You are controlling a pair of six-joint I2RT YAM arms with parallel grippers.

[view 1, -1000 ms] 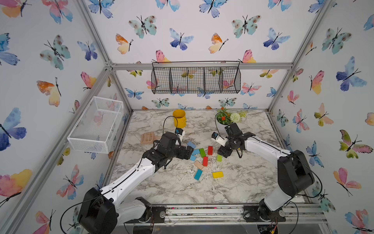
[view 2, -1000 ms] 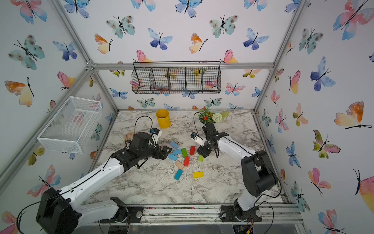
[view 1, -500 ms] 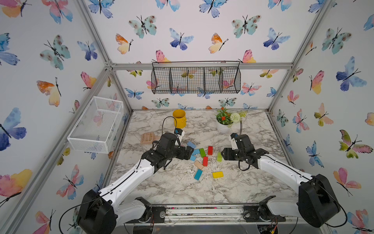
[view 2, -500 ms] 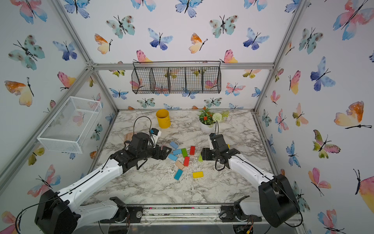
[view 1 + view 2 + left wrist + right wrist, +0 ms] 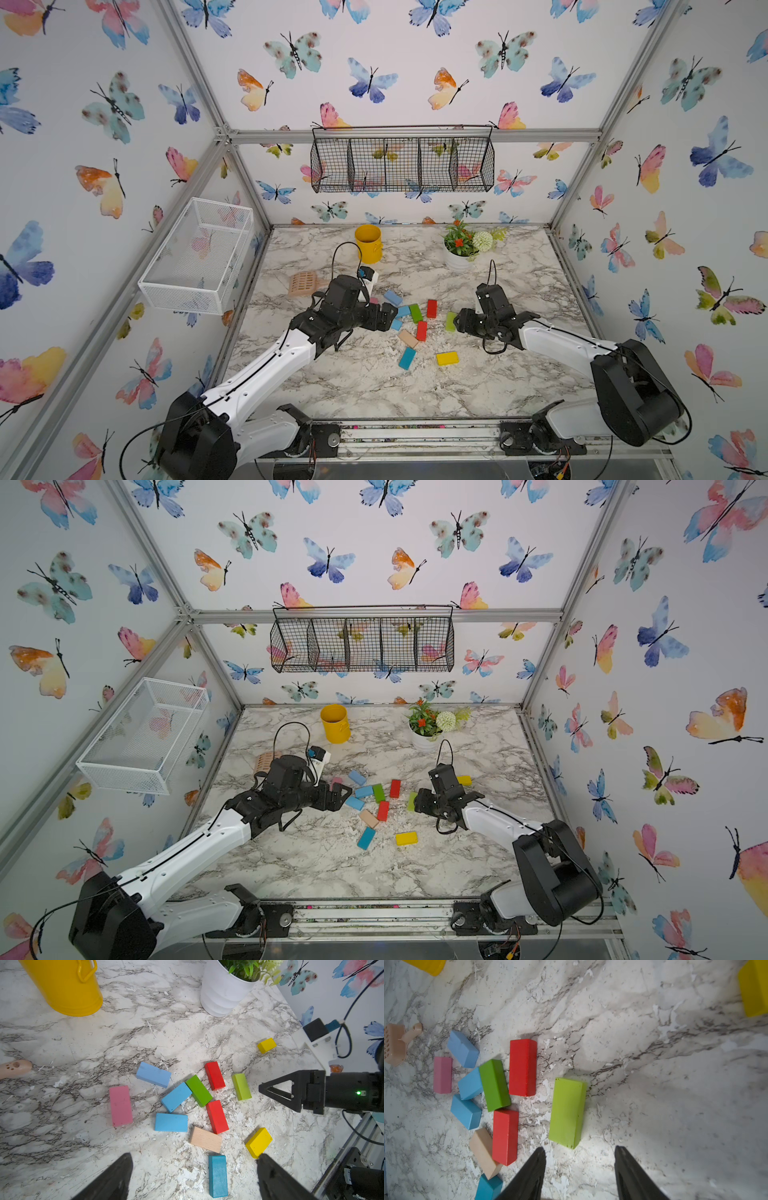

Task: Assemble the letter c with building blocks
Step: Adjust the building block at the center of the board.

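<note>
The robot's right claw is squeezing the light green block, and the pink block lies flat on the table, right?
No squeezing: the right wrist view shows the right gripper open and empty, the light green block just ahead of its fingertips. The pink block does lie flat on the table.

A yellow pail (image 5: 368, 245), a potted plant (image 5: 459, 249) and a tan scoop (image 5: 303, 284) sit on the marble tabletop (image 5: 374, 386).
</note>
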